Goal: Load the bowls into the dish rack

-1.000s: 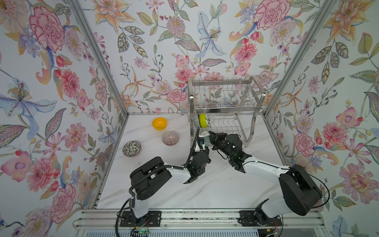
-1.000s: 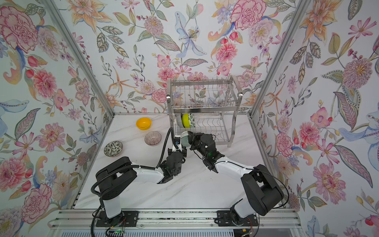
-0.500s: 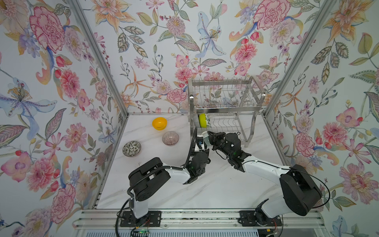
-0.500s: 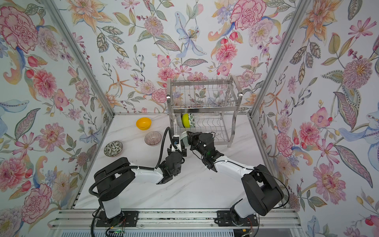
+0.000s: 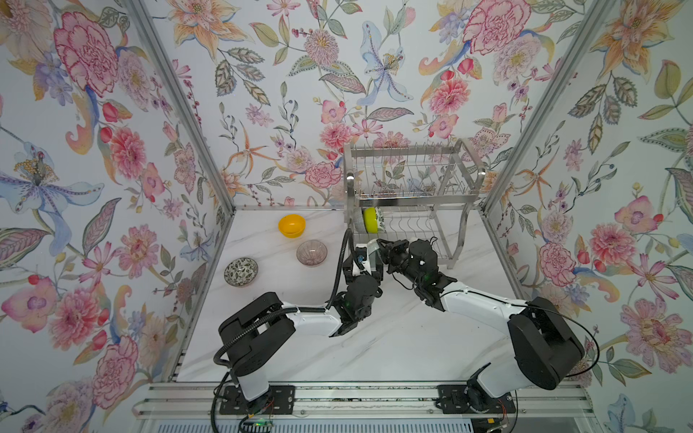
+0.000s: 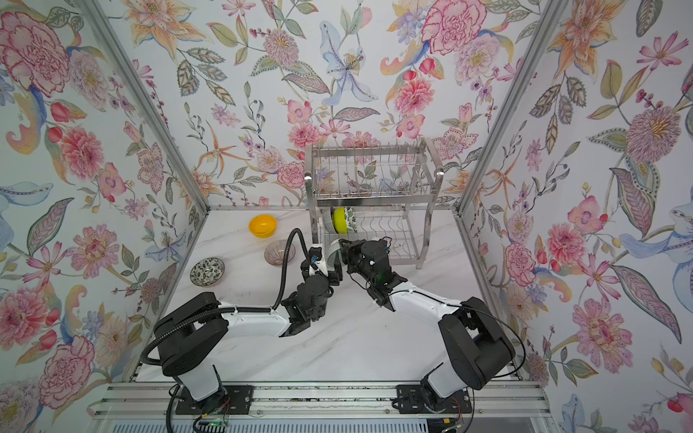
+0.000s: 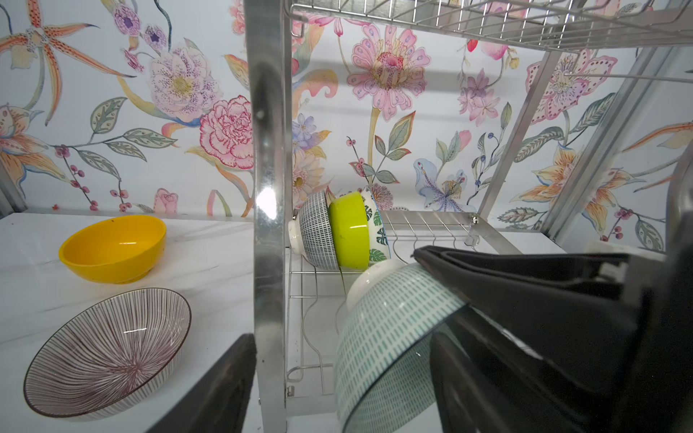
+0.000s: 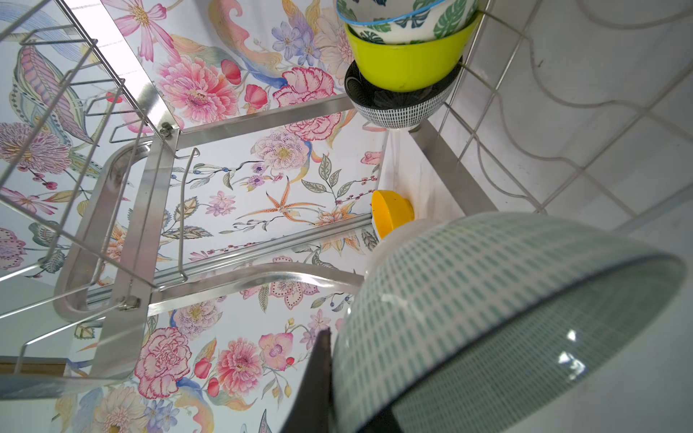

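Trainee: Bowls first, from above: where is each?

Tech: In both top views, three lie nested on their sides at the left end of the dish rack [image 5: 412,150], on its lower tier. The lime-green bowl [image 5: 370,219] is the plainest of them. The orange-yellow bowl [image 5: 291,225], pinkish ribbed bowl [image 5: 311,253] and dark floral bowl [image 5: 241,271] sit upright on the table [image 5: 393,348], left of the rack. The pale green bowl [image 5: 372,246] hangs just in front of the lower tier, where the left gripper [image 5: 367,260] and right gripper [image 5: 381,249] meet.

Trainee: Which one holds it?

Tech: The left wrist view answers that. The right gripper is clamped on the rim of the pale green bowl [image 7: 390,337], one jaw lying over the outside wall. The left gripper's fingers [image 7: 228,382] stand wide apart, and the one in plain sight is clear of the bowl, so it grips nothing. I judge this a handover, since the rack stands on the right arm's side.

Trainee: Why is it tipped on edge?

Tech: In the right wrist view the pale green bowl [image 8: 487,300] lies sideways, foot toward the stack and mouth away. The black-and-white bowl [image 8: 393,105], the lime-green one and the leaf-print bowl [image 8: 405,18] lie the same way. Held so, it should slide between the divider wires and nest against them. The rack's steel legs stand close by, so I'd expect the rim could knock one.
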